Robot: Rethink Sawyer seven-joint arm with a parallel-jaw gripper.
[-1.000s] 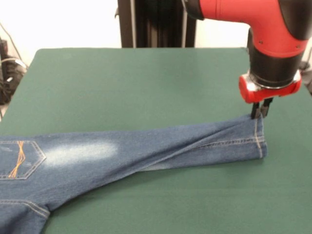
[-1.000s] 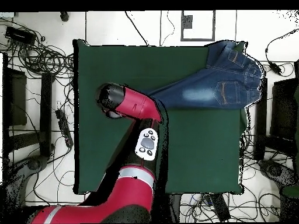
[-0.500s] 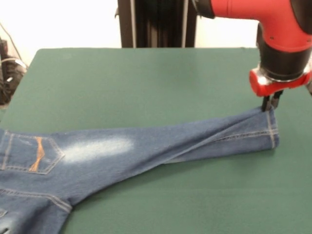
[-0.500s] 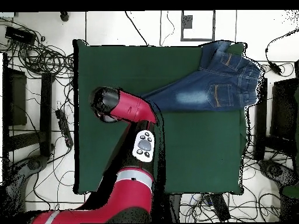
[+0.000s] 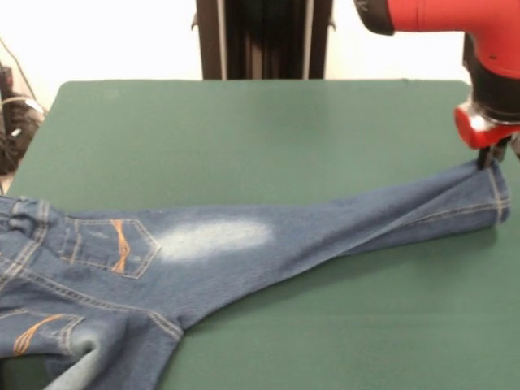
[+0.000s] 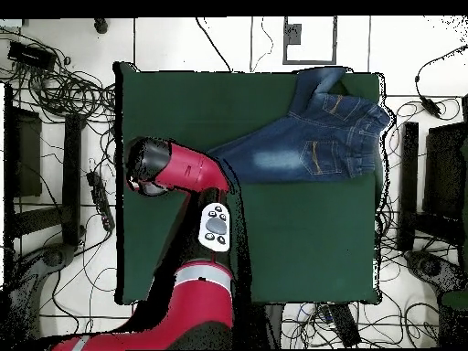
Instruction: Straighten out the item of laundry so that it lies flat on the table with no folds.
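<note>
1. In the front view the jeans [image 5: 203,260] start at the table's near left corner. There the seat and waistband run off the picture's left and bottom edges, so their full outline is cut off.
2. Two back pockets with orange stitching show. One is whole, beside a pale faded patch. The other, nearer the near edge, is partly cut off.
3. Below the seat a second leg seems to fold toward the near edge. Only its start is visible in this view.
4. One leg stretches from the seat diagonally across the table [image 5: 244,130] toward the right edge. A long crease runs along it, so it does not lie fully flat.
5. The leg's cuff is lifted slightly at the right edge, where the gripper [image 5: 491,156] meets it. The jaws are closed on the cuff's top hem; only the dark tips show under the red wrist ring.
6. The arm [image 5: 455,24] enters from the top right and bends down to the wrist. Its far end is cut by the picture's right edge.
7. The overhead view shows most of the jeans [image 6: 306,137]. They lie along one long edge of the table [image 6: 311,247], with the bunched waistband near a corner and the other leg folded up at that edge.
8. From above, the arm [image 6: 174,169] covers the cuff and the gripper's jaws completely. The grip can be read only from the front.
</note>
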